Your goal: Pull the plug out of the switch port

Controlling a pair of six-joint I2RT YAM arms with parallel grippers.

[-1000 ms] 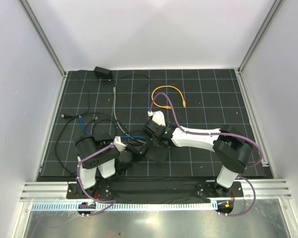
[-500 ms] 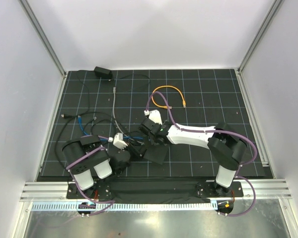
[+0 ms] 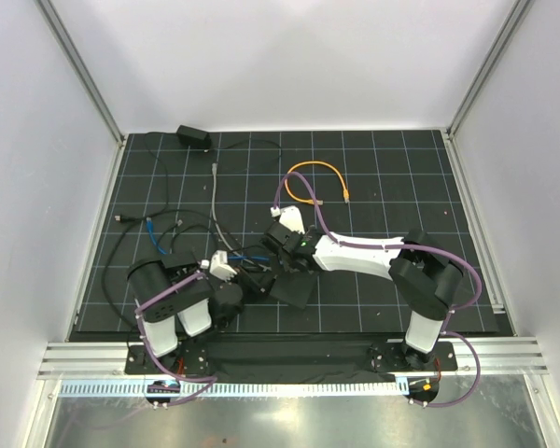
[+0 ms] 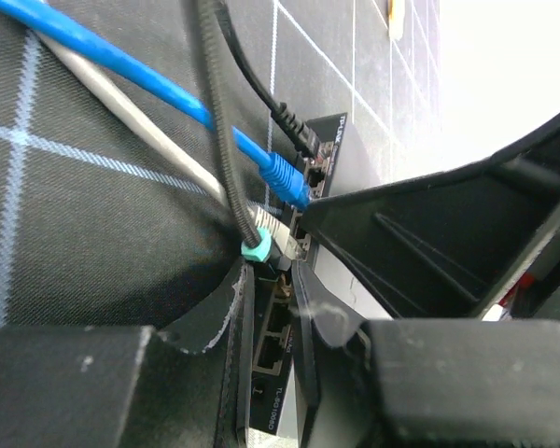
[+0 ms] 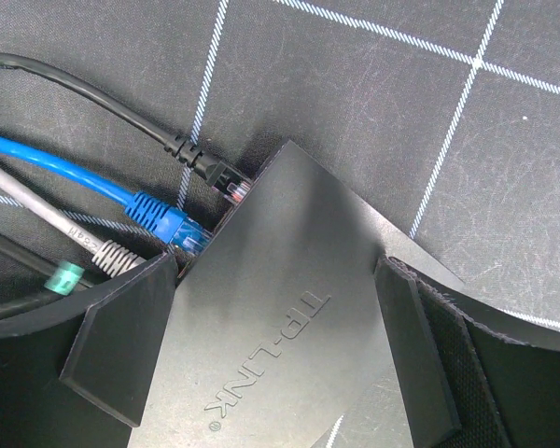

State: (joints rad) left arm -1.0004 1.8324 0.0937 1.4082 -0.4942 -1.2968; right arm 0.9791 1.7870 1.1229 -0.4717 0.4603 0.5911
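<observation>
Pinching teal-booted plug (image 4: pixel 255 249) with left end effector (image 4: pixel 273 280), bracing TP-Link switch (image 5: pixel 280 215) in wide-spread right end effector (image 5: pixel 275 289); may drag switch along with latch unreleased.

Black gridded mat (image 3: pixel 392 177) carries switch box (image 5: pixel 289 280), power adapter (image 3: pixel 194 137) far-left, orange cable (image 3: pixel 315 164), blue cable (image 5: pixel 65 163), grey cable (image 3: pixel 214 187).
</observation>
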